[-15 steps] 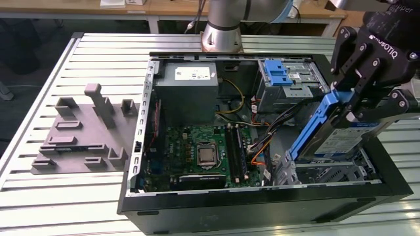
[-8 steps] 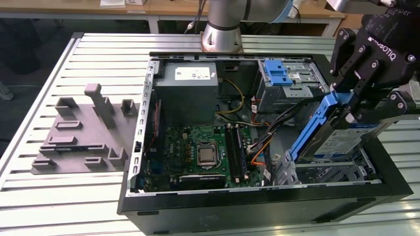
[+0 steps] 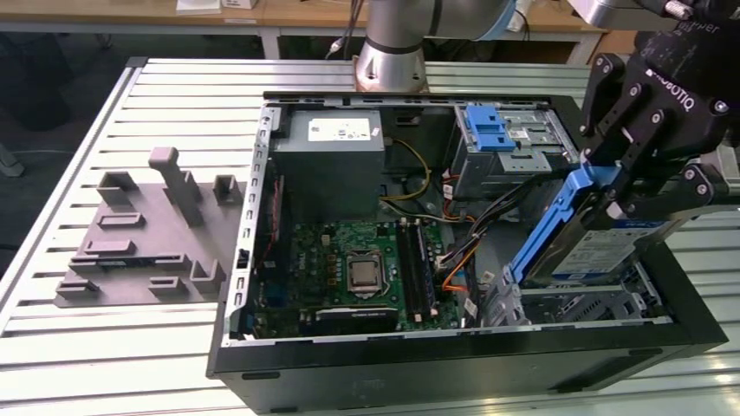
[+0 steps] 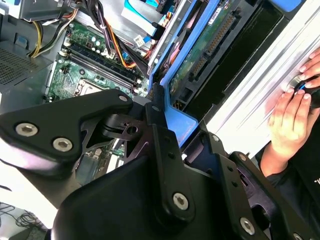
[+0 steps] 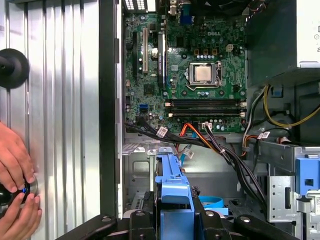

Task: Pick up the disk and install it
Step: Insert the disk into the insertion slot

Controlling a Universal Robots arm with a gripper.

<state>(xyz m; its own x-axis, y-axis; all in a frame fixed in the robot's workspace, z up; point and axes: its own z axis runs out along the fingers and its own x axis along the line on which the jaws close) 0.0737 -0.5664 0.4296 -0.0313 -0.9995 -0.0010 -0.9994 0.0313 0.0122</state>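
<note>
Now | disk [image 3: 595, 251] gripped by fingers [image 3: 636, 198], tilted over case [image 3: 463, 368] | motherboard [image 3: 347, 299] inside

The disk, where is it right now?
On the exterior view's right, the disk is held tilted in the pincer, over the metal bay in the open computer case.

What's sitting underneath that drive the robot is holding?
Below the tilted disk, clamped in the gripper, an open silver bay shows inside the computer case. The disk hides part of it.
</note>
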